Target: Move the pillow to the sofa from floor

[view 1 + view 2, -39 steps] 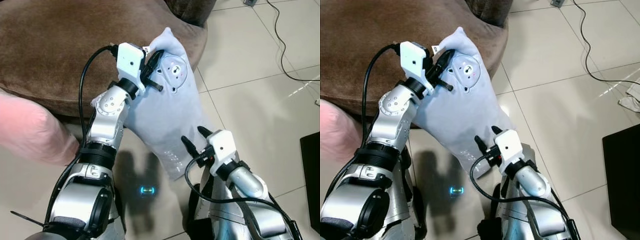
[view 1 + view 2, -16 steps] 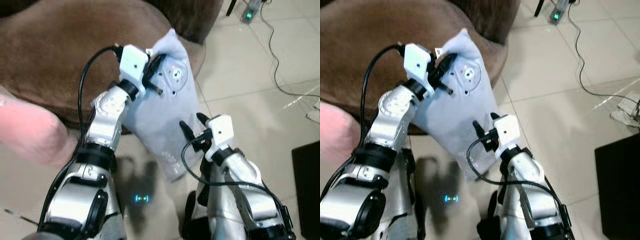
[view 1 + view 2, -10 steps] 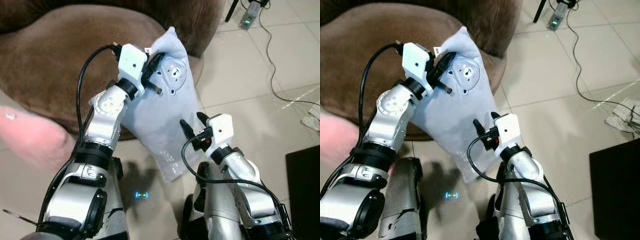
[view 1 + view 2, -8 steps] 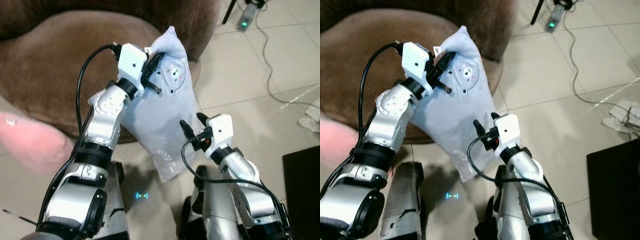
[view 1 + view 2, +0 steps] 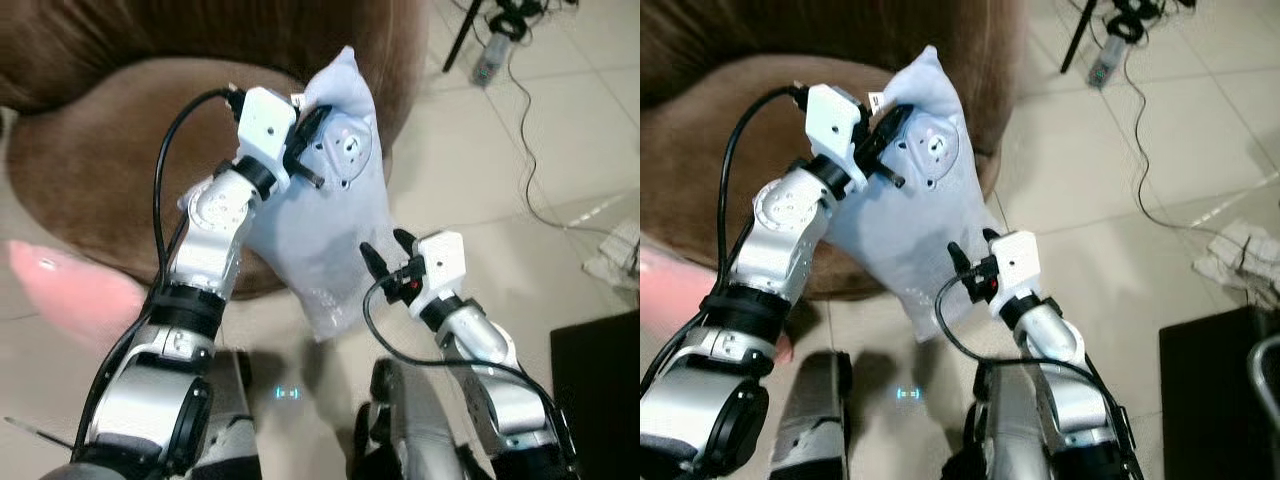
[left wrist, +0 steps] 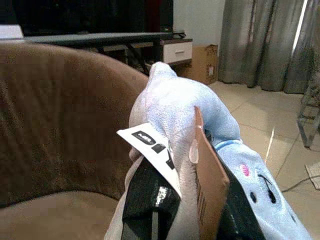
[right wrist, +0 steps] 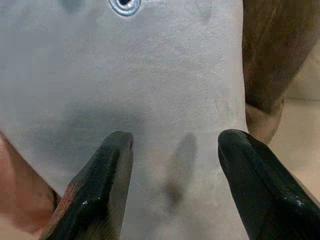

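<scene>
A pale blue pillow with a round face patch hangs in the air in front of the brown sofa. My left gripper is shut on the pillow's upper edge, beside its paper tags. The pillow's top corner rises above the sofa's seat edge, and its lower end dangles over the tiled floor. My right gripper stands open just in front of the pillow's lower part; its two black fingers spread wide over the fabric in the right wrist view, with nothing between them.
A pink cushion lies on the floor at the left, by the sofa's base. Cables and a power strip run across the tiles at the upper right. A black object sits at the right edge, with crumpled cloth near it.
The whole view has shifted as I rose higher, and the sofa's backrest now shows. The pillow stays held by my left gripper, raised higher against the seat; the right gripper stays open.
</scene>
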Robot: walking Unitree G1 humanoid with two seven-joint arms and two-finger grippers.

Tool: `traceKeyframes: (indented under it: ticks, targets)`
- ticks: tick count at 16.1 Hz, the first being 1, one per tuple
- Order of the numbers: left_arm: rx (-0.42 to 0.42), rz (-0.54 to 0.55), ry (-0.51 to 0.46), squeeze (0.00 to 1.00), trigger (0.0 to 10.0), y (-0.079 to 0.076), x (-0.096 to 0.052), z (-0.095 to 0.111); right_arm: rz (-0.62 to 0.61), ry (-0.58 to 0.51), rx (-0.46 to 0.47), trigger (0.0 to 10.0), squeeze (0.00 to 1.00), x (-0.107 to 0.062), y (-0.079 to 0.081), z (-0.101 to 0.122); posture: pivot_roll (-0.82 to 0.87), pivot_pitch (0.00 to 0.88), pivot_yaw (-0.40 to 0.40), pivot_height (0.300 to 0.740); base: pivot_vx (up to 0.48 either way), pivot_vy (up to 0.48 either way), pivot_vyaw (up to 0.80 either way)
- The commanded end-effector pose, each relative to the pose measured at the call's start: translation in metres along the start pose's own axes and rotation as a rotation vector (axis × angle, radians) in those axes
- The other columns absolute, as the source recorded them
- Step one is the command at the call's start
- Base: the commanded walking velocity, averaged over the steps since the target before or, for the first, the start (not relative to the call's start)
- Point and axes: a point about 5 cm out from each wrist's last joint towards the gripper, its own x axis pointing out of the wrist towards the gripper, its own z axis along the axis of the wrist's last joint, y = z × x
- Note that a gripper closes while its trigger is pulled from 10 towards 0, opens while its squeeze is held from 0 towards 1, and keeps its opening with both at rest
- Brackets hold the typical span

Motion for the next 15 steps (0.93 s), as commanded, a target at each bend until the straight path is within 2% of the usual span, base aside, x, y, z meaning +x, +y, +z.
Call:
traceKeyframes:
  ticks: [1, 4, 15]
  targets:
    - [0.04, -0.015, -0.099, 0.0, 0.0, -0.001, 0.007, 0.021, -0.023, 0.014, 0.022, 10.0, 0.0, -0.004, -0.004, -0.005, 0.03, 0.218, -0.097, 0.709, 0.0, 0.0, 0.0]
    - [0.041, -0.017, -0.09, 0.0, 0.0, -0.002, 0.006, 0.019, -0.025, 0.021, 0.023, 10.0, 0.0, -0.004, -0.003, -0.008, 0.03, 0.211, -0.098, 0.739, 0.0, 0.0, 0.0]
    - [0.049, -0.036, -0.095, 0.0, 0.0, -0.006, 0.007, 0.019, -0.033, -0.011, -0.046, 10.0, 0.02, 0.0, -0.023, 0.007, 0.03, 0.182, -0.108, 0.74, 0.0, 0.0, 0.0]
